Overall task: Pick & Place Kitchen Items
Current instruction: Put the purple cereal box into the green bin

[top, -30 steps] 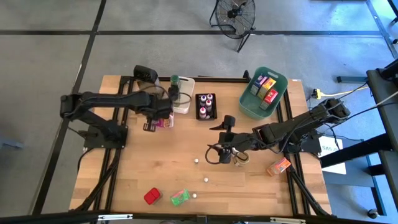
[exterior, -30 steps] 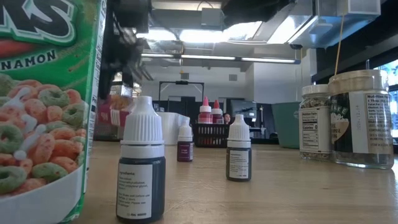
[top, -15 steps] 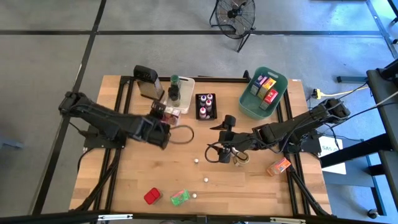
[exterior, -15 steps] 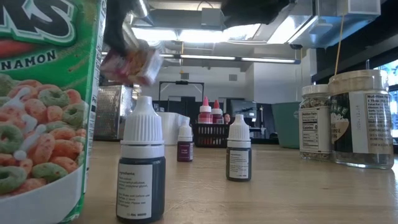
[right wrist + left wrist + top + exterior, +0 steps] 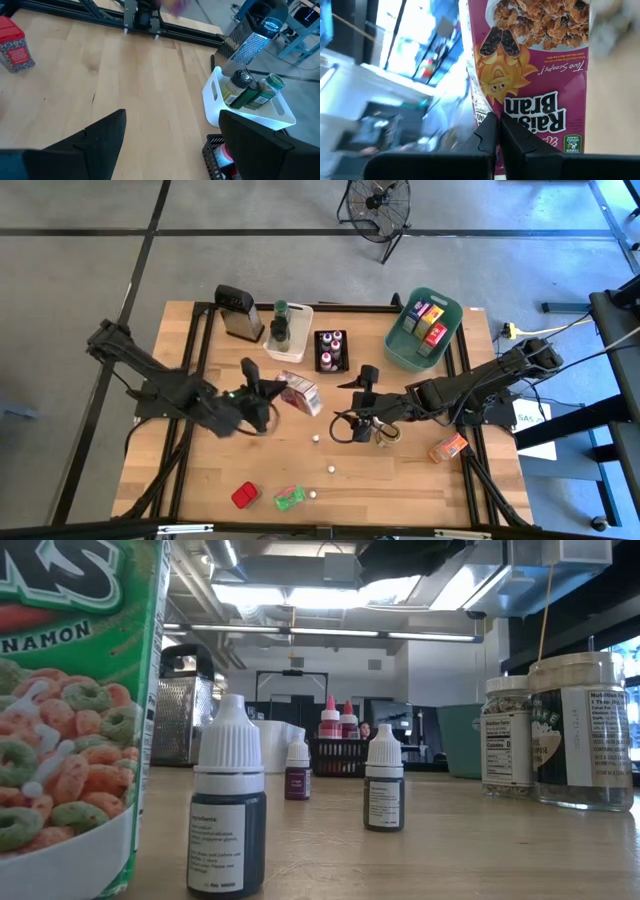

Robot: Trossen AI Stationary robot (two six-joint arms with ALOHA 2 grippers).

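The left gripper (image 5: 272,395) sits over the table's left-centre, blurred in the high view, so its fingers are hard to make out there; its wrist view shows the two dark fingers (image 5: 487,135) pressed together on the edge of a small raisin bran box (image 5: 302,391), which sticks out just to the gripper's right, off the wood. Along the front edge lie one red packet (image 5: 244,496) and one green packet (image 5: 290,498), the green one filling the low view's left side with its name cut off. Three white-capped bottles (image 5: 315,439) stand apart on the boards. At the back, a white bin (image 5: 301,330) holds a dark-lidded jar and a green-lidded one (image 5: 252,91); the black bin holds a few small bottles. The right gripper (image 5: 347,427) hovers with jaws wide and empty beside two jars (image 5: 388,435), partly hidden under its arm. One orange packet (image 5: 448,447) lies farthest right.
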